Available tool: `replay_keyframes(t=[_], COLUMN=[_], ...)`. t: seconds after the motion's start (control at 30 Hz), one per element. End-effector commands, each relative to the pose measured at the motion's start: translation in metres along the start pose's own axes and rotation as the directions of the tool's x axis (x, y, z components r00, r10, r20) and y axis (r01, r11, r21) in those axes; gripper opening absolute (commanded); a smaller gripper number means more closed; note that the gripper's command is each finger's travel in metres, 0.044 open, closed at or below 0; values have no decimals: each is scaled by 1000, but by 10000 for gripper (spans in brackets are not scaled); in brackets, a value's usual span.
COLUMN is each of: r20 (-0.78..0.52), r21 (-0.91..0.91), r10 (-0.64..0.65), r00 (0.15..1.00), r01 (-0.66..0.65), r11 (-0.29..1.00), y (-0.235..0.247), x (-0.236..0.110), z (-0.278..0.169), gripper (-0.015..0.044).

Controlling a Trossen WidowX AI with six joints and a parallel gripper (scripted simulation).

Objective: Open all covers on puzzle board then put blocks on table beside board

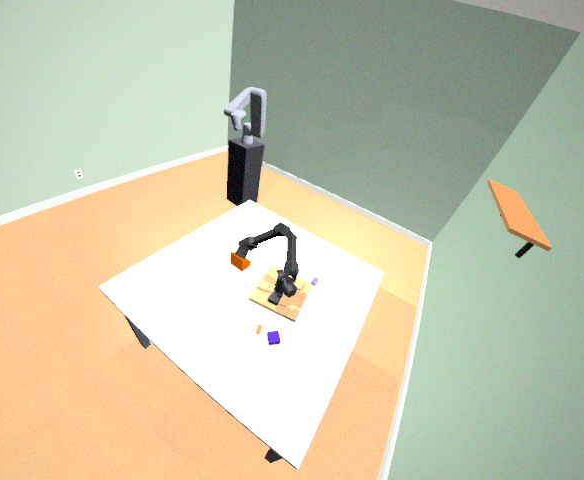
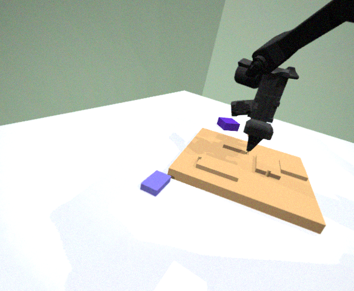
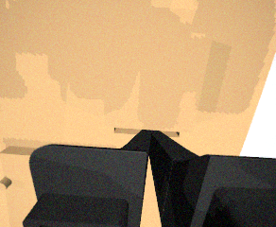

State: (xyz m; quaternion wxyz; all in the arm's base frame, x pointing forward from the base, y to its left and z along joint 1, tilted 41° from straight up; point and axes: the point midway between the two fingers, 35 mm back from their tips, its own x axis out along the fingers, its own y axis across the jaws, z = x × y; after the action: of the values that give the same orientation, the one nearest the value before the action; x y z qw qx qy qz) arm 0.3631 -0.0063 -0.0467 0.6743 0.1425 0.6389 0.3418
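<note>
The puzzle board (image 1: 298,308) (image 2: 252,194) (image 3: 105,38) lies flat. My gripper (image 1: 275,299) (image 2: 249,150) (image 3: 150,131) is shut and empty, its tips at a narrow dark slot or edge (image 2: 233,148) (image 3: 129,130). Board-coloured raised pieces show in the exterior view: a long one (image 2: 220,167) with a small peg at its left end, a shorter one (image 2: 266,164) with a peg at its front edge, and another (image 2: 293,167) at the right. A lilac block (image 1: 314,281) (image 2: 156,182), a dark purple block (image 1: 273,337) (image 2: 228,123) and a small orange piece (image 1: 258,329) rest on the table off the board.
The white table (image 1: 194,304) (image 2: 86,175) surrounds the board. The black arm (image 1: 291,250) (image 2: 296,40) reaches over from beside an orange part (image 1: 240,260). A grey arm (image 1: 257,113) stands on a dark pedestal (image 1: 243,173) behind the table.
</note>
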Motion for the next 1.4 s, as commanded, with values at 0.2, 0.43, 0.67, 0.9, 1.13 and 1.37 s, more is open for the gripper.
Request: replay_keyframes(t=[0.2,0.43,0.67,0.9,1.13,1.37], r20=[9,10,10,10,11,11], r21=[0,0,0,-1,-1,-1], r10=[-2,-2,-2,-1,-1,-1], r00=[1000,1000,1000,1000,1000,1000], r01=[2,2,2,1,1,1], r11=[1000,1000,1000,1000,1000,1000], y=[-1,-1,0,0,0,1], x=[-2,-2,-2,-2,-2,-2], z=[13,20,27,34,41,48], gripper=[0,0,0,0,0,0])
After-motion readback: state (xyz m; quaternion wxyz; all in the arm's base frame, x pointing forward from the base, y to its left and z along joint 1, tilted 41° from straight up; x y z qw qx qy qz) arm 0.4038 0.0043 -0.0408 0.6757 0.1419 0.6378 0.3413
